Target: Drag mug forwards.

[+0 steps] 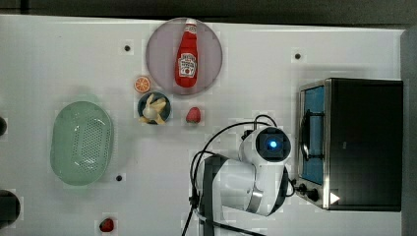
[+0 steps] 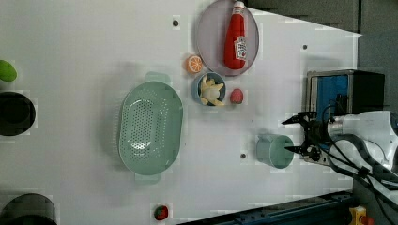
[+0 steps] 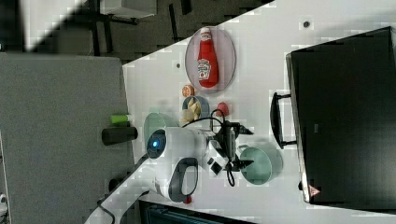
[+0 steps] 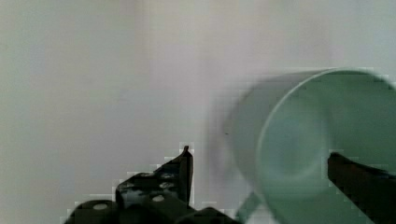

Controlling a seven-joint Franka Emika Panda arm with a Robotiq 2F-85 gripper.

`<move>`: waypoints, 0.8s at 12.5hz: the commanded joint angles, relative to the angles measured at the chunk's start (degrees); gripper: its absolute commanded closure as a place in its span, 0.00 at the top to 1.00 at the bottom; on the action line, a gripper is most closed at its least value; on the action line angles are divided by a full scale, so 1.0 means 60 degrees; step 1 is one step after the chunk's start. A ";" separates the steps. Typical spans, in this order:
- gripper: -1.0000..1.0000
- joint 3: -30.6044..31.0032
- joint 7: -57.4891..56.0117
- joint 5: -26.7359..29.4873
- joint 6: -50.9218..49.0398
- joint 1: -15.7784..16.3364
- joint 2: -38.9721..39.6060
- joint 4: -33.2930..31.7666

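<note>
In the left view, going from its left: a green colander (image 2: 150,126) lies on the white table (image 2: 70,56), then a blue cup (image 2: 209,89) below a purple plate (image 2: 213,33) carrying a ketchup bottle (image 2: 236,36). Further right the mug (image 2: 275,151) stands upright, with the gripper (image 2: 292,135) just beside it, its fingers spread fully apart and holding nothing
</note>
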 commanded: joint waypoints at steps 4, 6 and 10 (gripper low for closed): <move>0.59 0.0062 0.0769 0.0041 0.0906 0.0083 0.0613 0.0025; 0.36 0.0129 0.0770 0.0040 0.0902 0.0083 0.0615 0.0047; 0.17 0.0164 0.0770 0.0040 0.0903 0.0090 0.0835 0.0454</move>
